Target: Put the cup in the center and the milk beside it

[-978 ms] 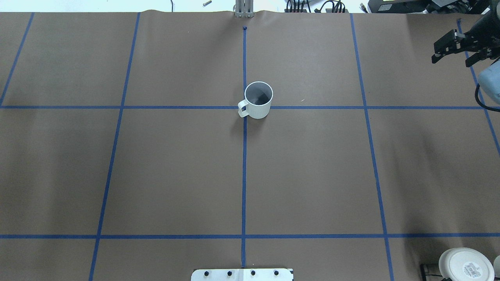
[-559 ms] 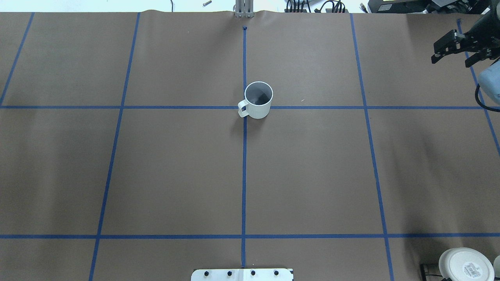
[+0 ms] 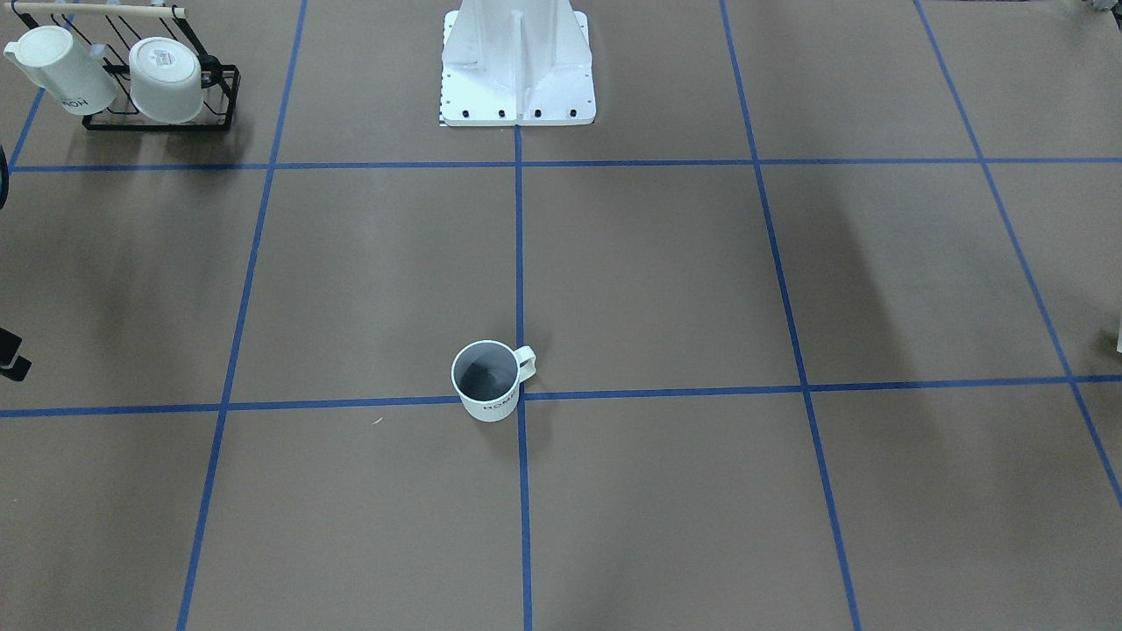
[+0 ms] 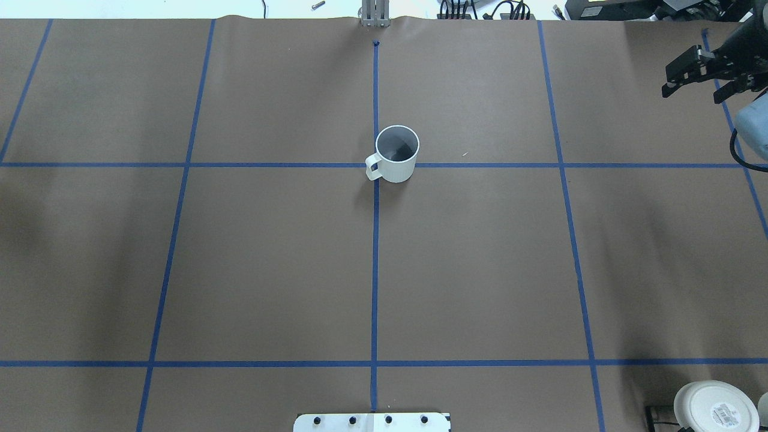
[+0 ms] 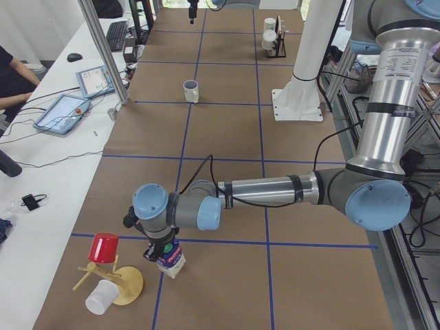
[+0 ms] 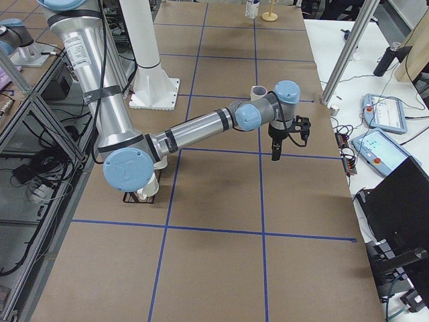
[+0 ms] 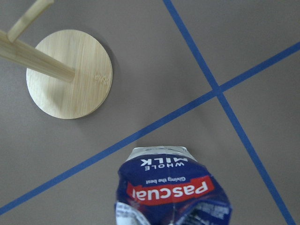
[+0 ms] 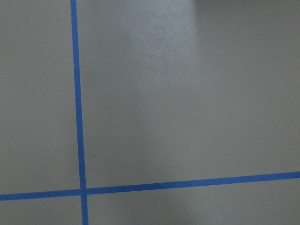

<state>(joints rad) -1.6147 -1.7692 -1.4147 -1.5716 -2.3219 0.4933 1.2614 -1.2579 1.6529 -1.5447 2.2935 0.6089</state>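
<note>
We see milk [image 5: 172, 262] just under our left gripper [image 5: 158, 249], cannot tell its grip, right gripper [image 4: 691, 95] spread empty, blue-taped brown table [image 5: 227, 141].

The milk carton [image 7: 171, 187] runs off the left wrist view's 6 o'clock edge, so only its gable and shoulders show. Seen from the table's left end, the left gripper [image 5: 159, 253] covers the carton's top and its fingers are lost from sight, their spread unreadable. The right gripper [image 4: 691, 90] has its arm clipped at 2 o'clock in the overhead view. A white mug [image 4: 714, 408] is cut at 5 o'clock there. The lettering on the cup [image 3: 485, 379] is too small to read
</note>
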